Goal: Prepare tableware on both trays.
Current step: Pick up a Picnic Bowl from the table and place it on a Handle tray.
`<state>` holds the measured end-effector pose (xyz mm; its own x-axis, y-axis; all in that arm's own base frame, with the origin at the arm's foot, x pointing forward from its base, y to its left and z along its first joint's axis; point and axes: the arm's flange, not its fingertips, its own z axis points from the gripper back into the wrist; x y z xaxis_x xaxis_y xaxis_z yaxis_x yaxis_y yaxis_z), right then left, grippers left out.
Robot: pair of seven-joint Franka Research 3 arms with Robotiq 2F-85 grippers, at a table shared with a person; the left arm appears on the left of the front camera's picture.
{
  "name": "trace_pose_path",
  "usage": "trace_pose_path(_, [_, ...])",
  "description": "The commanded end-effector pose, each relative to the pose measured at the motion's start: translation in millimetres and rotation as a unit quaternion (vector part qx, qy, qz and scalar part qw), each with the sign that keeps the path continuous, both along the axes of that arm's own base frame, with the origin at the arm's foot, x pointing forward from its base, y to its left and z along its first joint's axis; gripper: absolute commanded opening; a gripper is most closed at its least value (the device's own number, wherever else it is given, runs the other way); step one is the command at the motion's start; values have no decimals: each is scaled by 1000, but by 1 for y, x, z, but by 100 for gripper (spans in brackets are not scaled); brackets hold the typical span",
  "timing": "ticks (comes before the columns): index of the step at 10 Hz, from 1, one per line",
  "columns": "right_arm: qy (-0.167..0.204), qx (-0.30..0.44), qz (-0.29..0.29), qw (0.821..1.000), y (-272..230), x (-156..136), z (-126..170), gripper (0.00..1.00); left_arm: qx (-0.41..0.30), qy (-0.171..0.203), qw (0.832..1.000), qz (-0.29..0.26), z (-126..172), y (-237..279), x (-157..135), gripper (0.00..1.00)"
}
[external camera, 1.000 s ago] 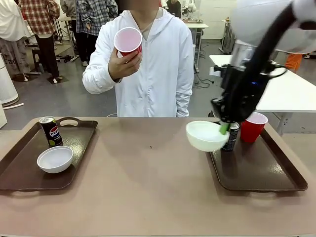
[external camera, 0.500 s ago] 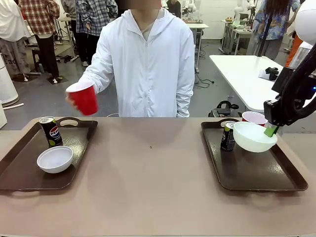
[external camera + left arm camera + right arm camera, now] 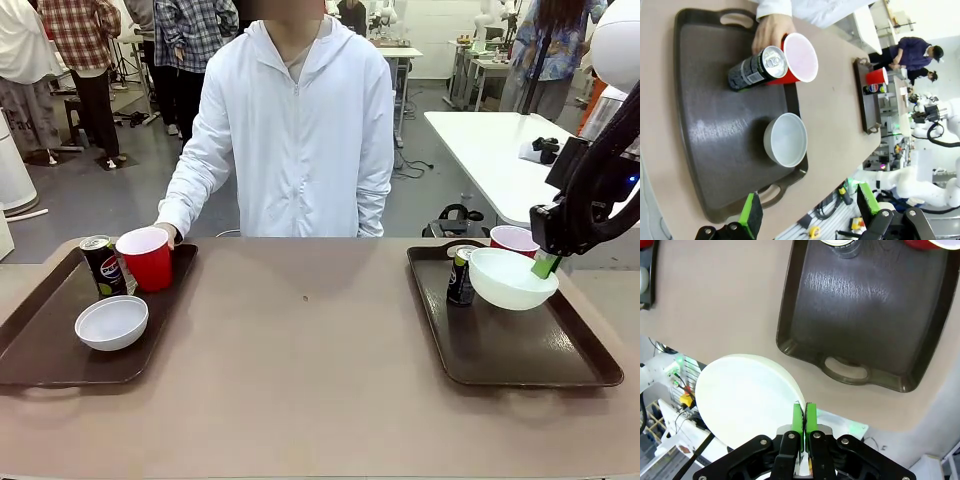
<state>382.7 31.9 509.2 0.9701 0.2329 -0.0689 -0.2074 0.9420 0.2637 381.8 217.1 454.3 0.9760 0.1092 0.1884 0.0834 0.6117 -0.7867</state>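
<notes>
On the left tray (image 3: 40,345) stand a dark can (image 3: 102,264) and a white bowl (image 3: 112,322). The person's hand (image 3: 771,30) holds a red cup (image 3: 146,258) on the tray's far right corner, beside the can. My right gripper (image 3: 545,265) is shut on the rim of a second white bowl (image 3: 512,277), held tilted just above the right tray (image 3: 510,350), where another can (image 3: 462,275) and red cup (image 3: 515,241) stand at the back. The right wrist view shows the green pads (image 3: 797,417) pinching that bowl (image 3: 745,395). My left gripper (image 3: 809,207) hangs open high above the left tray (image 3: 715,150).
The brown tabletop (image 3: 310,360) lies bare between the trays. The person in a white jacket (image 3: 300,130) stands at the far edge. A white table (image 3: 490,150) and other people are farther back.
The person lowered the red cup from chest height onto the left tray. My right gripper carried the bowl rightward from the right tray's left edge to over the tray.
</notes>
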Motion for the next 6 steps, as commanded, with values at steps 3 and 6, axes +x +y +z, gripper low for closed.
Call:
trace_pose_path(3, [-42,-95,-85,991,3,27,-39,3,-6,2,1000,6,4,0,0,100])
trace_pose_path(6, [-58,-165,-145,974,-13,40,-78,3,-6,2,1000,6,4,0,0,100])
